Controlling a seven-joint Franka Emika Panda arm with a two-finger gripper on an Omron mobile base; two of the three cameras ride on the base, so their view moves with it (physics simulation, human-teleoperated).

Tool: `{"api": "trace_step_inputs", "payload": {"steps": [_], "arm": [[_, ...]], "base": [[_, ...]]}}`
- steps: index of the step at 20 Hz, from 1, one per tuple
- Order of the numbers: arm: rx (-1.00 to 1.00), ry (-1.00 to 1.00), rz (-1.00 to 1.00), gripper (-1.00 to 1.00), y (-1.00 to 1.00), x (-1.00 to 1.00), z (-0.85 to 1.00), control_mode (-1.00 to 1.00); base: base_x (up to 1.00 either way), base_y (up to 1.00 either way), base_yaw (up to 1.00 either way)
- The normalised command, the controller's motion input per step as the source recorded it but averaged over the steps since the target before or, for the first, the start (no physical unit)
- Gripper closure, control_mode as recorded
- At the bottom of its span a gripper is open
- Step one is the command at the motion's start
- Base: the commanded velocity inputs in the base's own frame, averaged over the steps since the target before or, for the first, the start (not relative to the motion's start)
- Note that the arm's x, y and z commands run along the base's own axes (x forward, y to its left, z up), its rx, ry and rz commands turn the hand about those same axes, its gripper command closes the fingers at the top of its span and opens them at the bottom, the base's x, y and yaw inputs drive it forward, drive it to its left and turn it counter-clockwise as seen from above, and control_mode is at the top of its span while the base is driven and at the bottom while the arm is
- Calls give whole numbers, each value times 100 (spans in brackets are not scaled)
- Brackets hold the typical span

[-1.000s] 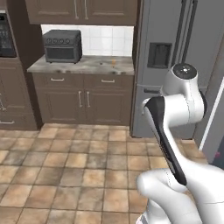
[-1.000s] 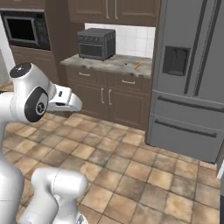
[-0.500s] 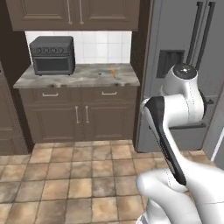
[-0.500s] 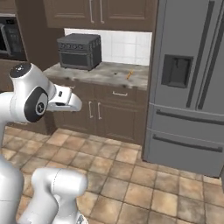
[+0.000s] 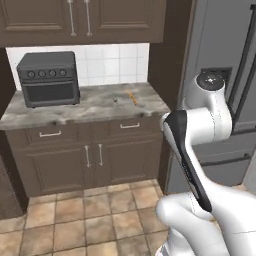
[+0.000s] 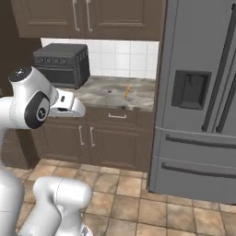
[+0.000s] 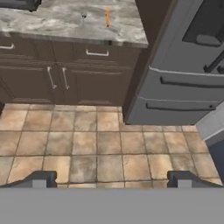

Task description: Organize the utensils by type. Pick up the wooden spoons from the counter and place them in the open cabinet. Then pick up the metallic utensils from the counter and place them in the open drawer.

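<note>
Change since earlier frames: the whole picture has shifted in both base views, so the base has driven nearer the desk (image 5: 90, 112); nothing on it has moved of itself.

Desk: veined stone top, dark toaster oven (image 5: 48, 79) at its far left, fridge (image 6: 203, 101) just beside its right end.

Utensils: one slim orange piece (image 7: 107, 16) lies toward the far right of the top; whether it is a wooden spoon or the orange metallic utensil I cannot tell. A small dark item (image 7: 83, 15), probably the metal spoon, lies near it on the left. Others too small to make out.

Progress: judged barely begun. Nothing lifted; wall cabinet doors (image 5: 80, 20) above appear shut; no pulled-out drawer is visible.

Pincer (image 7: 112, 178): spread wide, holding nothing, over the floor tiles (image 7: 109, 144). The utensils lie well apart from it, far ahead and higher.
</note>
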Motion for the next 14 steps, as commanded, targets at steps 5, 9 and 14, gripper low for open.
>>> {"api": "trace_step_inputs", "payload": {"steps": [5, 9, 14], "arm": [[0, 0, 0, -100, 0, 0, 0, 100], [0, 0, 0, -100, 0, 0, 0, 100], [0, 0, 0, -100, 0, 0, 0, 100]], "base": [[100, 52, -31], [100, 52, -18], [90, -1, 6]]}}
